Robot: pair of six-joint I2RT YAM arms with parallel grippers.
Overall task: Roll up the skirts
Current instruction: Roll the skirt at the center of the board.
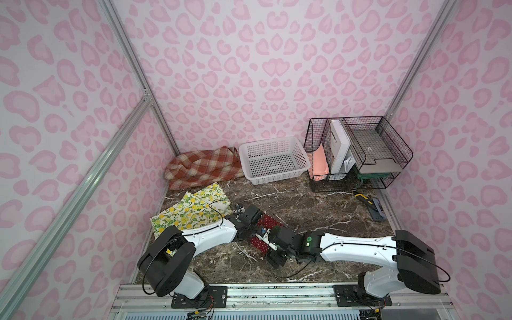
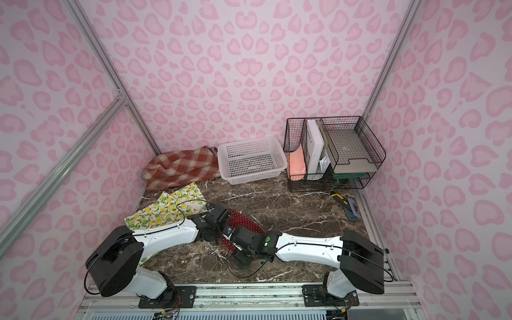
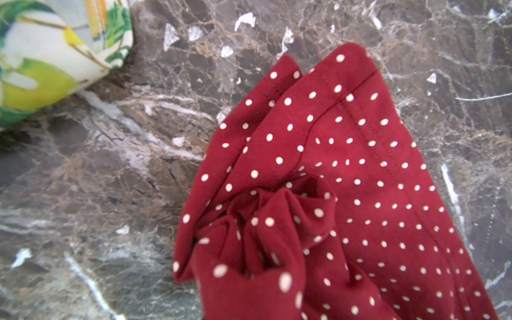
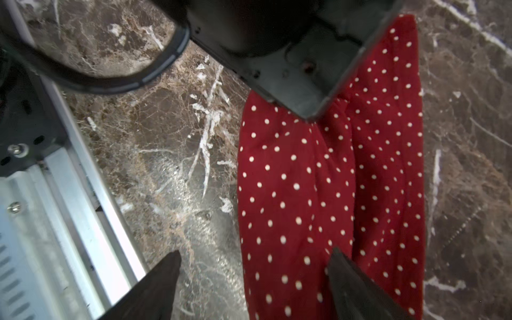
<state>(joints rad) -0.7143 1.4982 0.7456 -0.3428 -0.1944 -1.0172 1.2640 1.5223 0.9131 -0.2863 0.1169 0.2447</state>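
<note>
Whereas right gripper stands released, jaws wide, left gripper is clenched on a puckered fold of the red white-dotted cloth skirt, a long folded strip on the brown marble tabletop, front centre. Cream lemon-print skirt just left; rust-cream plaid skirt heaped far-left, beside white perforated basket.

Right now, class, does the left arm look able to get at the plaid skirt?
Probably yes, once freed. The plaid skirt lies in the far corner on that arm's side, with only the flat lemon skirt between. But the left gripper is shut on the red skirt.
</note>
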